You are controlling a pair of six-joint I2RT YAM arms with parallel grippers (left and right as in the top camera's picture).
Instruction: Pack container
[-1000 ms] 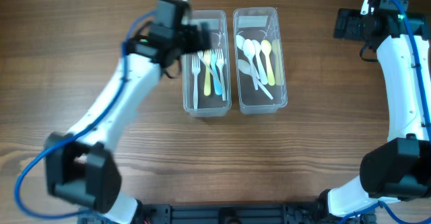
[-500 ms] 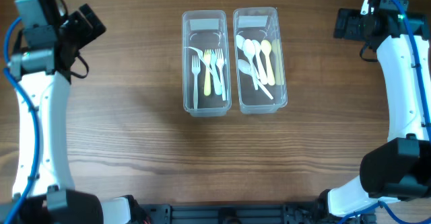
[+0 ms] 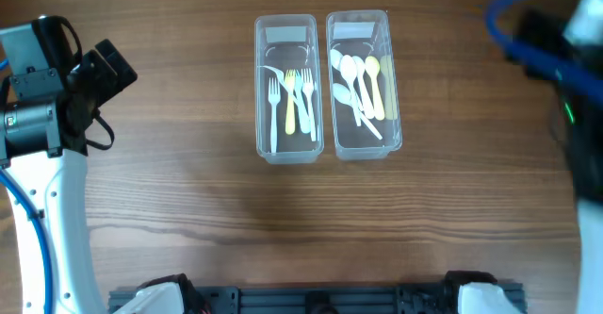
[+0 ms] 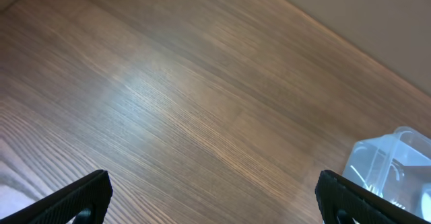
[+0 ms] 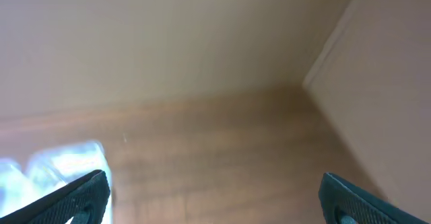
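Supporting surface (image 3: 188, 210): brown wood grain, carrying both bins side by side at top centre.
Left arm (image 3: 57, 191): white, rising along the left edge, well apart from the bins.
Right arm (image 3: 575, 88): blurred at the right edge, with a blue cable looped over it; well apart from the bins.
Fork bin (image 3: 287, 33): clear, long and narrow, the left one of the pair, just beside the spoon bin.
Spoon bin (image 3: 358, 31): clear, same shape, on the right.
Left claw (image 4: 215, 197): spread wide and holding nothing, above bare wood, with a clear bin corner at the lower right of its wrist view.
Right claw (image 5: 215, 197): spread wide and holding nothing, with a blurred clear bin at the lower left of its wrist view.
Forks (image 3: 292, 97): white, yellow and pale green, lying lengthwise in the fork bin.
Spoons (image 3: 358, 83): mostly white, one yellow, lying loosely crossed in the spoon bin.
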